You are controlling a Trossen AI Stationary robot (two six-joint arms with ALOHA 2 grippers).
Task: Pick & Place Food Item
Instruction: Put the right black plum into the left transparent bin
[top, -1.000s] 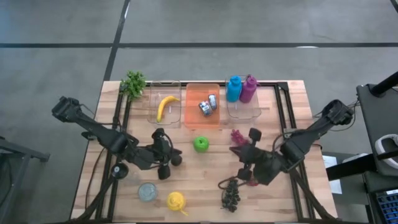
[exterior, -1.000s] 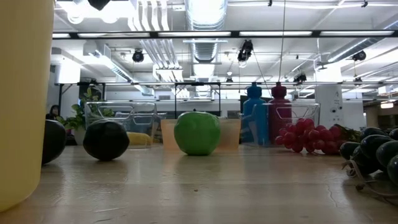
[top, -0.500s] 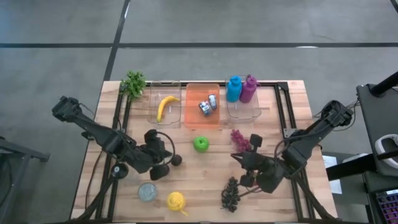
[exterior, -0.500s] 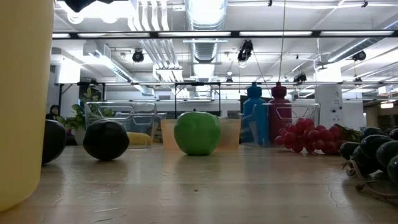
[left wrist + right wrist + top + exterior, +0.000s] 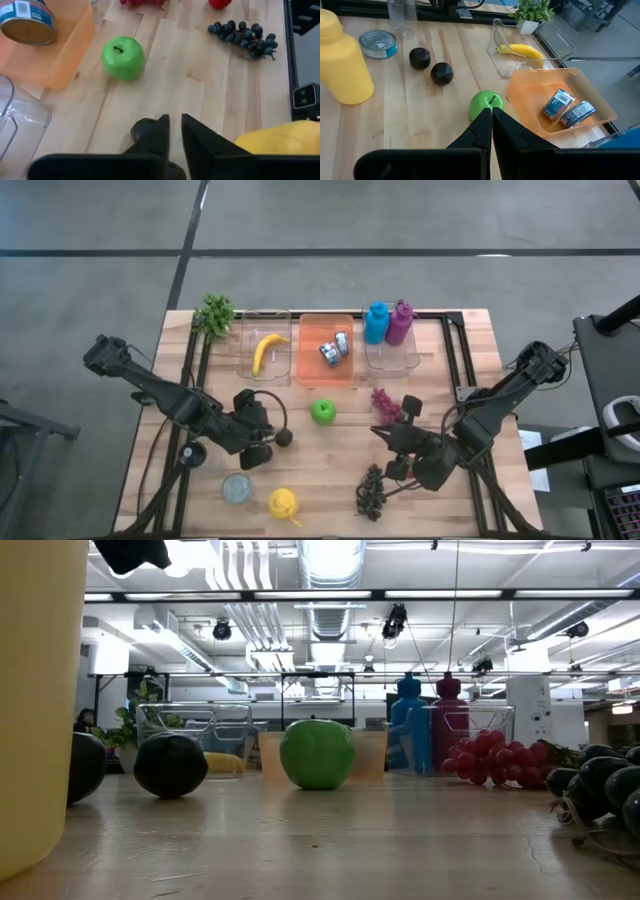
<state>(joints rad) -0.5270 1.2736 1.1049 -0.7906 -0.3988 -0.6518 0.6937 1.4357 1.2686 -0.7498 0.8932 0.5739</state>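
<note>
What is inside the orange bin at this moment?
The orange bin holds two small cans lying on their sides next to each other, seen in the right wrist view. The rest of its floor looks bare. The bin floor beneath the cans is covered.

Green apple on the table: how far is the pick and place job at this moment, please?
Done: a banana lies in the clear bin. In hand: nothing. The left end effector is slightly open and empty near a dark plum; the right end effector is shut and empty. Left: the green apple, red grapes and dark grapes lie loose on the table, in no bin.
</note>
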